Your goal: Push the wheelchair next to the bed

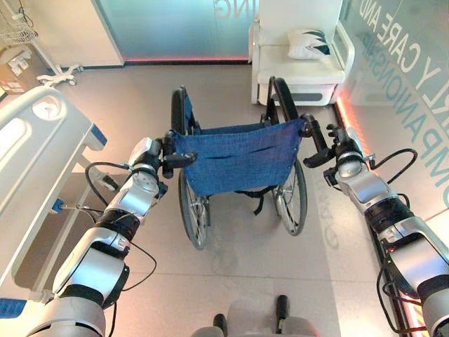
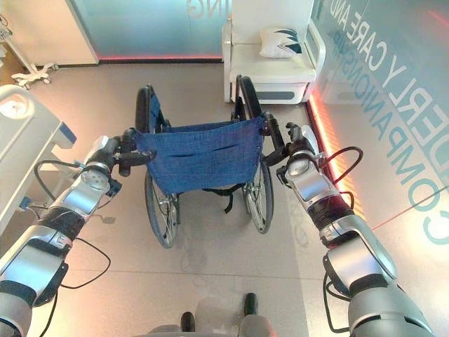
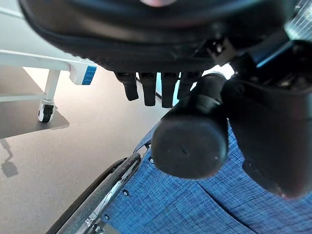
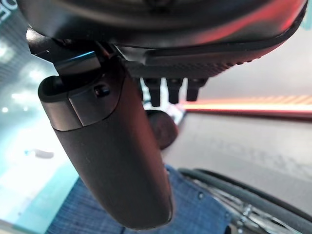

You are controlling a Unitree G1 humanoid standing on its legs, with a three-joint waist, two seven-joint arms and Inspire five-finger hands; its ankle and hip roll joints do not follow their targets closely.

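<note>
At the wheelchair [image 1: 238, 158] by its push handles, we hold left hand [image 1: 163, 151] and right hand [image 1: 330, 140] open beside them, bed [image 1: 35, 147] to its left

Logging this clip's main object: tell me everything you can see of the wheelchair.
The wheelchair stands upright on the grey floor, back toward the robot, with a white armchair ahead and the bed to the left. It has a blue fabric backrest, black armrests, spoked wheels and black push handles. The left hand and right hand are at the handles; fingers are spread by the grip in each wrist view.
</note>
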